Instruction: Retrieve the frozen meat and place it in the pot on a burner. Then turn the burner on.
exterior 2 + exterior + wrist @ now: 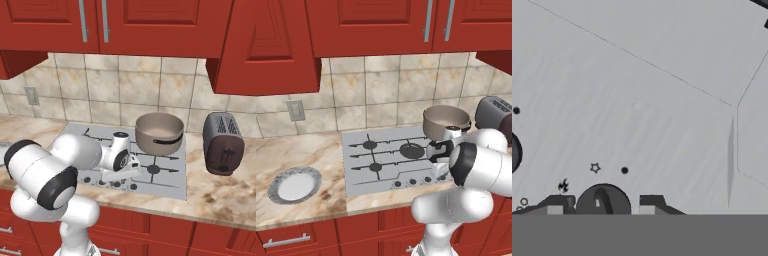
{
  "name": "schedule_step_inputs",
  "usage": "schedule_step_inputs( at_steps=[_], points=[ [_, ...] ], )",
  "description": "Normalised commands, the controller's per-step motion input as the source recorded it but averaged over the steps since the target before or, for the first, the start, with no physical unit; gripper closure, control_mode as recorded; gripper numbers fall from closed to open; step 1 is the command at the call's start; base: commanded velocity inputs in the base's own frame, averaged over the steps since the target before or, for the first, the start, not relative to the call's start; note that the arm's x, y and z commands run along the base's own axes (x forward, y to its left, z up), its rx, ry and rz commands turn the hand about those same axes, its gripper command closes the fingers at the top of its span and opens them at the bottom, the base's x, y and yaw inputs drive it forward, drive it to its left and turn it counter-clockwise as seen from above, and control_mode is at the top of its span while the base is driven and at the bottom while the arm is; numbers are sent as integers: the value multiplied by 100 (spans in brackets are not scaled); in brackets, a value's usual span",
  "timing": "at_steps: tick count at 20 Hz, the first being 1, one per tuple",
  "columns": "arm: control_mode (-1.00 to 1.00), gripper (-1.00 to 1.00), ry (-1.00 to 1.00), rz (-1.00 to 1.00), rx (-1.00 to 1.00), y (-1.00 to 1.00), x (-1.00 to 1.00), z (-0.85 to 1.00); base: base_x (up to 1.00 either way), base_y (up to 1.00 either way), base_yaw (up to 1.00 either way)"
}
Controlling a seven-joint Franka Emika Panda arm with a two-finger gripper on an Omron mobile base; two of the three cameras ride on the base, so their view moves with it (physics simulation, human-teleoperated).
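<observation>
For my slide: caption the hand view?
Gripper straddling a stove knob on the grey cooktop.

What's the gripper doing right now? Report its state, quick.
Gripper: jaws spread to either side of a round dark stove knob; whether they clamp it cannot be told.

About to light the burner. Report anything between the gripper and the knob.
Nothing visible stands between them. In the hand view the knob sits between the fingers of the gripper, on the bare stove panel. The pot stands on a rear burner, off that path.
</observation>
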Motion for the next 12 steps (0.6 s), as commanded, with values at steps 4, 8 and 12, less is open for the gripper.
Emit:
schedule_step_inputs(
  at_steps=[4,8,12],
  points=[
    [-100,100,0,38,2,0,0,-33,0,0,0],
    [-100,100,0,39,0,0,0,-33,0,0,0],
    [-100,100,2,38,0,0,0,-27,0,0,0]
  ],
)
